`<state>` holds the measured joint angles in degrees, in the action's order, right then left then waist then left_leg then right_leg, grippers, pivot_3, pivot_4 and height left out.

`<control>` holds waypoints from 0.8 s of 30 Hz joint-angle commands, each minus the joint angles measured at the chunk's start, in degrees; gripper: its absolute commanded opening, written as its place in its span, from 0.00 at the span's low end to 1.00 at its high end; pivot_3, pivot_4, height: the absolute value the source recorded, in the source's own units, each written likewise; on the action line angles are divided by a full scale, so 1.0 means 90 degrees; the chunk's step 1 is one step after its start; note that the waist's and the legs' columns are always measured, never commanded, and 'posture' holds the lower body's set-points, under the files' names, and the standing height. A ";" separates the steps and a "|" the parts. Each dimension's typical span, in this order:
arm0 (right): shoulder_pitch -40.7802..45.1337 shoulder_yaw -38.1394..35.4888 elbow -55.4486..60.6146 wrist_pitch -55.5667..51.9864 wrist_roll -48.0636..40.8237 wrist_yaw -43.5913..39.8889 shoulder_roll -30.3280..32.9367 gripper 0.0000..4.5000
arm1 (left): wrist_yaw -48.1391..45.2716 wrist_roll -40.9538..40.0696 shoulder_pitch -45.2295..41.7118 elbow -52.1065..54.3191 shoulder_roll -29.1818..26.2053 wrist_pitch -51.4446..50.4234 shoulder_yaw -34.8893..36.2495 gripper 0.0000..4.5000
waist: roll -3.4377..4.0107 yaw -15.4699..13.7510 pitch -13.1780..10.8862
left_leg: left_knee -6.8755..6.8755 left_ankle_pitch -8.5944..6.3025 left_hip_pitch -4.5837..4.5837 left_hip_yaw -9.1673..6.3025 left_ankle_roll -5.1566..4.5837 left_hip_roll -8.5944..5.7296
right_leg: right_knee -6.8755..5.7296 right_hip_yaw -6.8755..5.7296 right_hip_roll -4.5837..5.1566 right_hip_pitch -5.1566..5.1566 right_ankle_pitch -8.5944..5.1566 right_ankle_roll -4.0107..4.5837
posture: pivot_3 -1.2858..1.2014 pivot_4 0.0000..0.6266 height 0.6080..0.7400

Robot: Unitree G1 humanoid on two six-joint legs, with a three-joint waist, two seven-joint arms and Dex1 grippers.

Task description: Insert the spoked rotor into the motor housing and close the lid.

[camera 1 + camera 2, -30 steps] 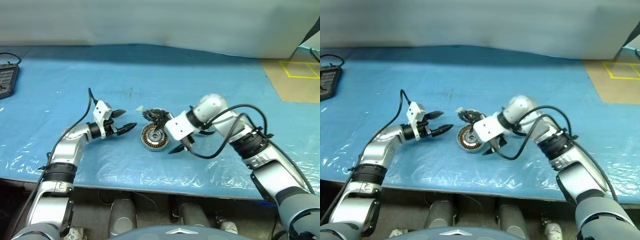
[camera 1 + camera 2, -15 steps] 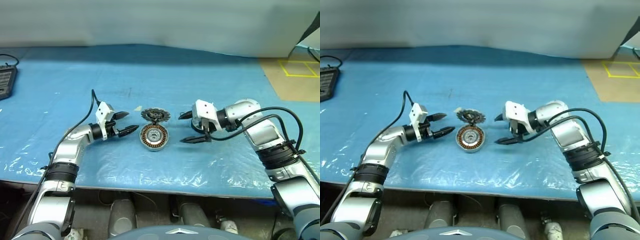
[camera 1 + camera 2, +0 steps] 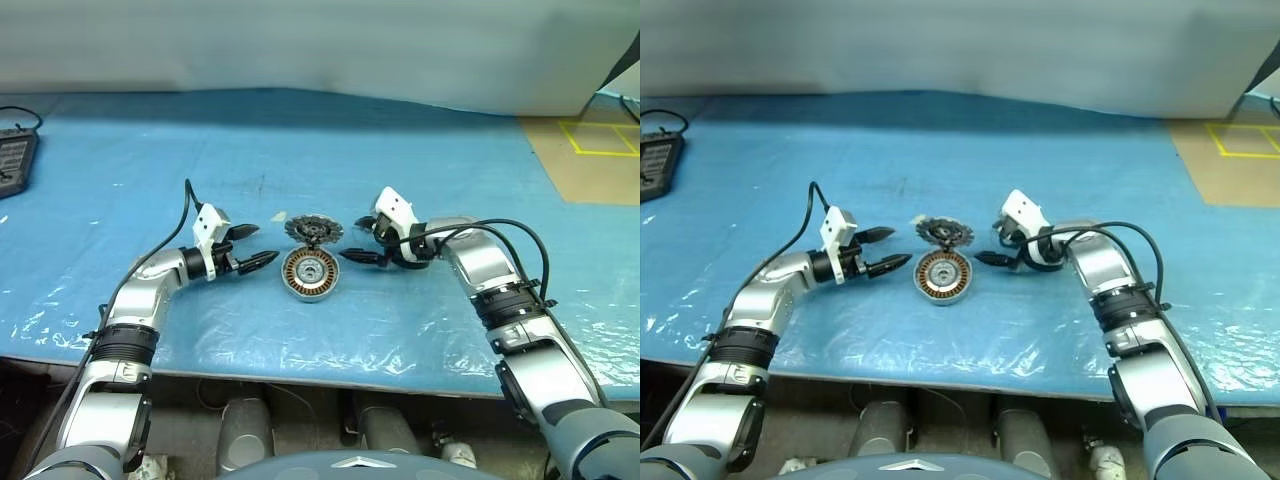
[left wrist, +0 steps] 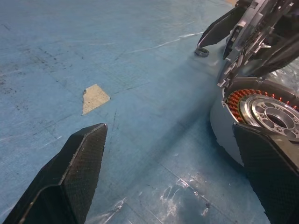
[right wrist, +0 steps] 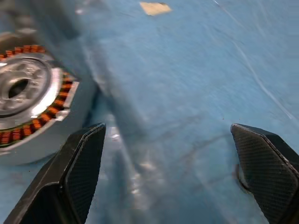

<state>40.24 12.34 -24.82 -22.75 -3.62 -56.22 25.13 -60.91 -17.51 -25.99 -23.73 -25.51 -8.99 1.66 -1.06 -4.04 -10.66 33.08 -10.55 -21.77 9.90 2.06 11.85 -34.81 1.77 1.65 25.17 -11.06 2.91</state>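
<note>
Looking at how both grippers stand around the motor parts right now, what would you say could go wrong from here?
1. The motor housing lies loose on the blue mat between two open grippers; a one-sided push from the right gripper may slide it.
2. The spoked part leans against the housing's far rim and could topple if nudged.
3. The left gripper hovers close; both arms converging could collide.

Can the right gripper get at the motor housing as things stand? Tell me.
Probably yes. The right gripper is open, empty and just beside the motor housing, with only bare blue mat between them. The toothed lid lies behind the housing, off that path.
</note>
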 commanded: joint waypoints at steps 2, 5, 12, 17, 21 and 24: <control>0.0262 -0.0137 -0.0518 0.0318 0.0077 0.0262 -0.0109 0.99 | 0.0008 0.0058 -0.0010 0.0124 -0.0042 0.0125 -0.0036 1.00 | 0.0000 0.0000 0.0000 | 0.0000 0.0000 -0.0001 0.0000 0.0001 0.0000 | 0.0001 0.0000 0.0000 0.0001 0.0000 0.0000 | 0.52 0.24 1.00; 0.0323 -0.0147 -0.0761 0.0454 0.0116 0.0310 -0.0107 0.99 | 0.0022 0.0053 -0.0035 0.0115 -0.0040 0.0132 -0.0045 1.00 | 0.0000 -0.0002 0.0000 | -0.0001 0.0001 -0.0004 0.0000 0.0001 0.0000 | 0.0003 -0.0002 0.0000 0.0001 -0.0001 0.0000 | 0.52 0.24 1.00; 0.0340 -0.0223 -0.1019 0.0581 0.0131 0.0329 0.0038 0.99 | 0.0030 0.0076 -0.0040 0.0096 -0.0053 0.0157 -0.0052 1.00 | 0.0000 -0.0004 0.0000 | 0.0000 0.0001 -0.0001 0.0001 0.0001 0.0000 | 0.0000 -0.0003 0.0003 -0.0002 -0.0001 0.0000 | 0.52 0.24 1.00; 0.0236 -0.0246 -0.0989 0.0538 0.0122 0.0283 0.0127 0.91 | 0.0029 0.0091 -0.0027 0.0094 -0.0047 0.0174 -0.0064 1.00 | 0.0000 -0.0005 0.0000 | 0.0000 0.0001 -0.0001 0.0001 0.0001 0.0000 | 0.0000 -0.0004 0.0004 -0.0003 -0.0001 0.0000 | 0.52 0.24 1.00; 0.0200 -0.0236 -0.1071 0.0548 0.0128 0.0300 0.0129 0.62 | 0.0018 0.0099 -0.0034 0.0075 -0.0045 0.0183 -0.0073 1.00 | 0.0000 -0.0005 0.0000 | 0.0000 0.0001 -0.0001 0.0001 0.0000 0.0000 | 0.0002 -0.0004 0.0003 -0.0002 -0.0001 0.0000 | 0.52 0.24 1.00; 0.0185 -0.0218 -0.1163 0.0554 0.0146 0.0310 0.0089 0.41 | 0.0019 0.0107 -0.0058 0.0055 -0.0037 0.0187 -0.0079 1.00 | 0.0000 -0.0006 0.0000 | 0.0000 0.0000 -0.0001 0.0001 0.0000 0.0000 | 0.0002 -0.0004 0.0003 -0.0003 -0.0001 0.0000 | 0.52 0.24 1.00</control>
<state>42.52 10.79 -34.52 -17.85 -2.53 -53.55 25.83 -60.72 -16.54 -26.00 -23.81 -25.53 -8.49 0.61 -1.06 -4.09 -10.65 33.08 -10.55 -21.77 9.90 2.07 11.85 -34.79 1.73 1.68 25.14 -11.07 2.90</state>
